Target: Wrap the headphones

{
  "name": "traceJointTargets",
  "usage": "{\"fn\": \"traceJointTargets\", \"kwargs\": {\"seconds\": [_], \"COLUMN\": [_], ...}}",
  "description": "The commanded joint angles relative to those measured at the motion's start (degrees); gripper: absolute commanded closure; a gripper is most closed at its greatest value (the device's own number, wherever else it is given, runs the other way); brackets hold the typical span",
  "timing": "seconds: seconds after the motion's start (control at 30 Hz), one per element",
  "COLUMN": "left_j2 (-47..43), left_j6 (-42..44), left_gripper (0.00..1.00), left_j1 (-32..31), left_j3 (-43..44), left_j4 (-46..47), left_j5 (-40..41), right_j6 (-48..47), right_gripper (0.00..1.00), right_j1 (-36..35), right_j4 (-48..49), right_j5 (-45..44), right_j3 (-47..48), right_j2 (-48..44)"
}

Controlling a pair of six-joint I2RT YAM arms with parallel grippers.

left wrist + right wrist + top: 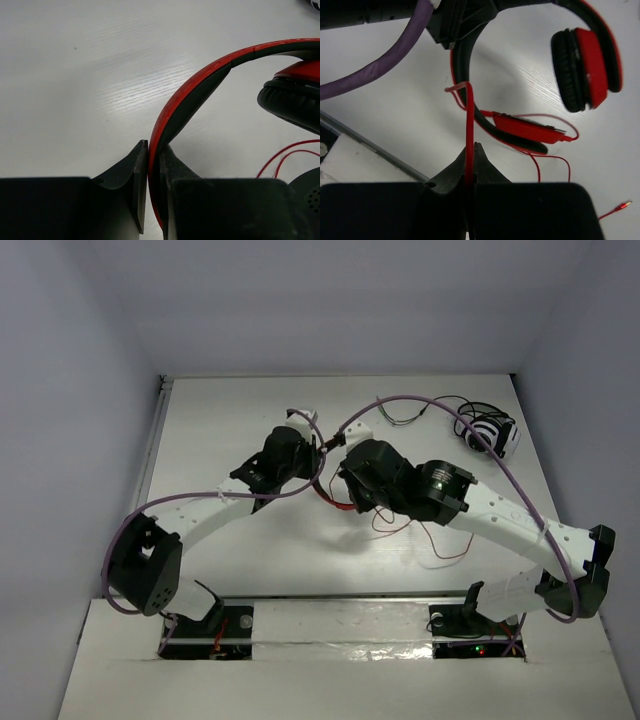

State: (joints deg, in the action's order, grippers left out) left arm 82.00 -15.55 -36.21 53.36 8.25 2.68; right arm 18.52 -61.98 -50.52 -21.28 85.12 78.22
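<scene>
The left gripper [303, 426] and the right gripper [346, 486] are meeting at mid-table and hiding most of the headphones [338, 504]. Smaller white headphones [490, 432] are lying far right. In the left wrist view, the left jaws are clamping the red headband [200, 85]. In the right wrist view, the right jaws are pinching the thin red cable [469, 125].

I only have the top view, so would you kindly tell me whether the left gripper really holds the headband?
Observer: Yes; the left wrist view shows the left gripper shut on the red headband.
Operator: Thank you. What else is gripped?
Observer: The right gripper pinches the thin red cable, which rises to a bend beside the band.
Operator: Is its far end secured?
Observer: No; the gold plug appears to lie free on the table.
</scene>
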Motion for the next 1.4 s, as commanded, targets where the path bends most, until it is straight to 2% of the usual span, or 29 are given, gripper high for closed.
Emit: {"fn": "traceJointTargets", "kwargs": {"seconds": [0.0,0.27,0.37,0.53,0.67,0.8,1.0,1.17,1.37], "left_j2": [-3.4,-7.5,-7.8,-8.6,-9.7,-10.0,-7.3,-9.5,-13.1], "left_j6": [1.0,-0.9,-0.5,-0.3,1.0,1.7,3.9,4.3,4.7], "left_gripper": [1.0,1.0,1.0,1.0,1.0,1.0,1.0,1.0,1.0], "left_j1": [-0.5,-0.5,-0.5,-0.5,-0.5,-1.1,-1.7,-2.2,-2.2], "left_j3": [-0.9,-2.3,0.8,4.1,5.9,5.9,8.8,8.7,8.6], "left_j4": [6.5,5.6,0.4,-6.6,-12.3,-13.6,-19.1,-16.6,-12.4], "left_j5": [-5.3,-11.6,-11.3,-15.7,-14.6,-19.7,-18.4,-24.0,-33.3], "right_j6": [-3.0,-3.5,-3.7,-4.6,-4.5,-6.2,-7.4,-8.1,-7.4], "right_gripper": [1.0,1.0,1.0,1.0,1.0,0.99,0.98,0.97,0.95], "right_j1": [-0.4,1.3,3.3,4.6,5.8,7.0,8.3,11.6,12.1], "right_j4": [-3.3,-1.6,0.3,2.6,4.5,7.5,8.4,10.9,14.8], "right_j5": [-7.4,-16.6,-18.7,-23.1,-27.5,-27.0,-25.5,-22.0,-14.9], "right_j3": [1.6,-2.1,-3.2,-3.7,-3.9,-4.4,-2.8,-4.0,-7.2], "right_j2": [-0.6,-2.1,-3.4,-4.2,-5.3,-5.9,-5.4,-4.7,-6.0]}}
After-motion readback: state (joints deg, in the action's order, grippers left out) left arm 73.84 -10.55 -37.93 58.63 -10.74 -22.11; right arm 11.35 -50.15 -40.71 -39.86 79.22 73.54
